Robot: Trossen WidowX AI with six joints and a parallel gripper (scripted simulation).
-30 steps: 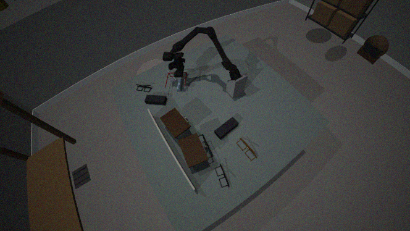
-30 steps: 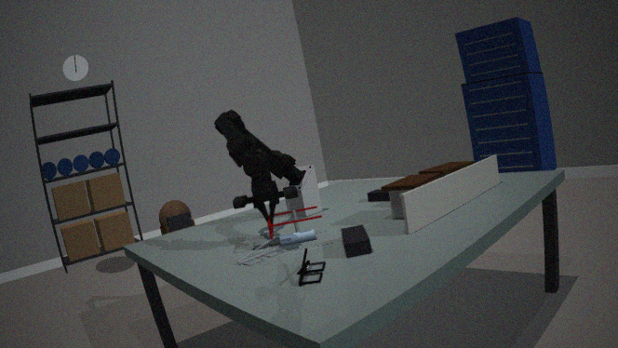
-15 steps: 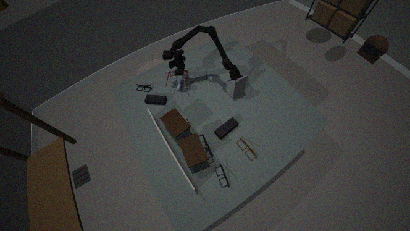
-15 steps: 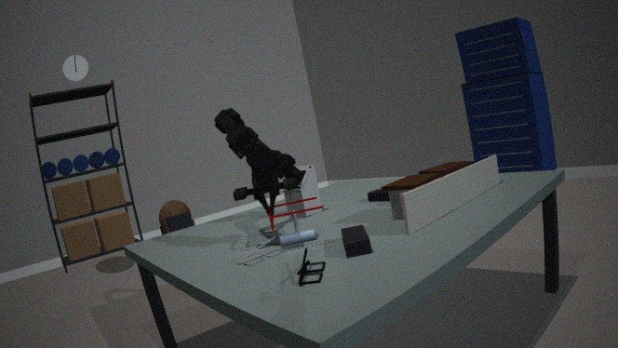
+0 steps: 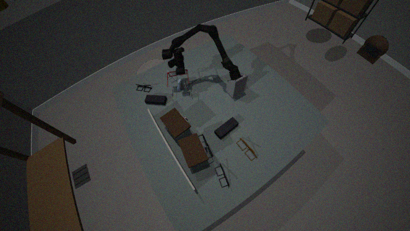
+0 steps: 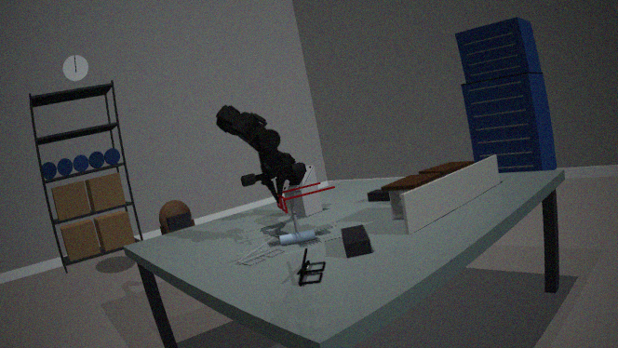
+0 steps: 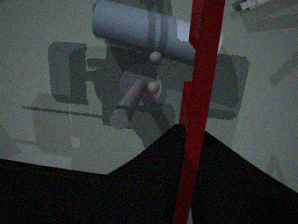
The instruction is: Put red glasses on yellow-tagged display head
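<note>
My gripper (image 5: 179,73) (image 6: 280,200) (image 7: 185,135) is shut on the front frame of the red glasses (image 5: 167,79) (image 6: 309,193) (image 7: 207,55). They are held above the table, with both temples stretching forward toward the brown-topped units. In the wrist view the red frame runs nearly upright between the dark fingertips. A pale blue cylinder (image 6: 298,237) (image 7: 130,30) lies below the glasses, with a thin post near it. Two brown-topped units (image 5: 174,122) (image 5: 194,150) stand well away from the gripper. I cannot make out the display heads' faces or a yellow tag.
A long white panel (image 5: 171,151) (image 6: 451,200) stands behind the units. Dark cases (image 5: 155,99) (image 5: 226,127) (image 6: 357,241) lie on the table. Black glasses (image 5: 145,89) (image 6: 313,274) lie near the gripper, orange glasses (image 5: 247,149) farther off. A white block (image 5: 240,87) stands by the arm's base.
</note>
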